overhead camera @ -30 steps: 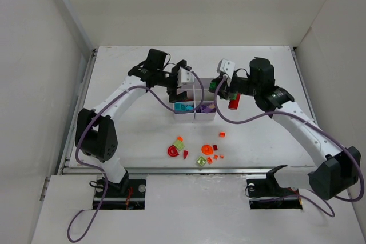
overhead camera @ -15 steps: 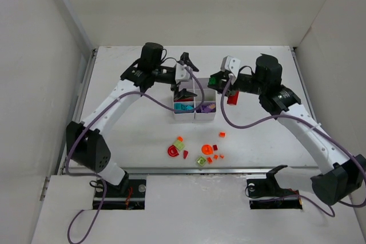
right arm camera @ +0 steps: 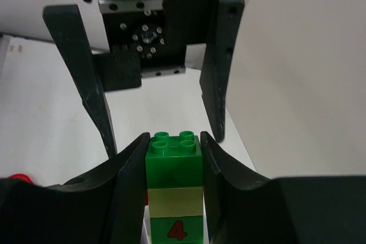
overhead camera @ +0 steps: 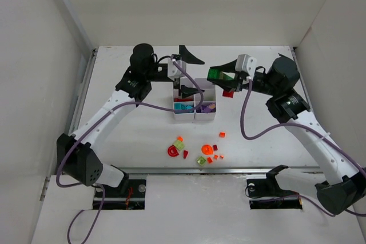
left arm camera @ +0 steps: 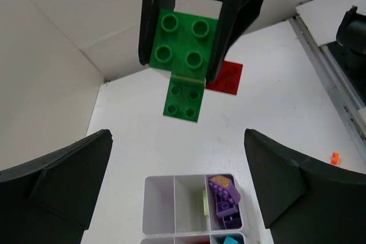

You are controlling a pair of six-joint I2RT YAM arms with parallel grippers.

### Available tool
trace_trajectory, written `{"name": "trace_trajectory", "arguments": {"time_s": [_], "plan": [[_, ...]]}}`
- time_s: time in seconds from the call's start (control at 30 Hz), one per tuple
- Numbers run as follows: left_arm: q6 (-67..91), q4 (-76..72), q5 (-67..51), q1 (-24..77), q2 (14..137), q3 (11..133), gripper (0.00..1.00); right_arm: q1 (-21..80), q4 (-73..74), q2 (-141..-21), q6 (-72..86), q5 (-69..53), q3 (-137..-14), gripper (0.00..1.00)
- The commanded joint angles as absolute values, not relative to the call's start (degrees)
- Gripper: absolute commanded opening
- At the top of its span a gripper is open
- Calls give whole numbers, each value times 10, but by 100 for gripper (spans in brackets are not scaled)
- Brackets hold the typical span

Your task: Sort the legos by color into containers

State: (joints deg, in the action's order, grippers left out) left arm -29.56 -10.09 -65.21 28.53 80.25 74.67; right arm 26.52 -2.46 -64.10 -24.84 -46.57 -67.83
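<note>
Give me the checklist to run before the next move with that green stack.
1. Right end effector clamped on the green stack: ok.
2. Left end effector open: ok.
3. Stack faces the gap between the left fingers: ok.
4. Stack one colour: not ok, pale layer inside it.
5. Free green compartment in the containers: cannot tell.
</note>
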Motion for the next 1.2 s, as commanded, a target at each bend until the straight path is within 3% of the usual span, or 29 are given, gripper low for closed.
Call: {"name": "trace_trajectory", "arguments": {"time_s": [0.0,0.37,0.5,0.53,0.9,1.03,1.17], "plan": [[-222,-217,-649,303,798,754,100,283,-103,-628,-212,-500,-695,0],[-178,-265,-661,336,809,755,96,306,-128,-623,-196,-494,-690,0],[-167,-265,-674,336,809,755,75,311,-128,-623,-196,-494,-690,0],[-162,-270,-674,336,809,755,65,311,-128,-623,-196,-494,-690,0],[-132,-295,-679,336,815,750,26,316,-139,-623,-191,-494,-690,0],[-132,-295,-679,336,815,750,1,316,-139,-623,-185,-494,-695,0],[-132,-295,-674,336,809,750,0,316,-139,-623,-185,-494,-685,20]]}}
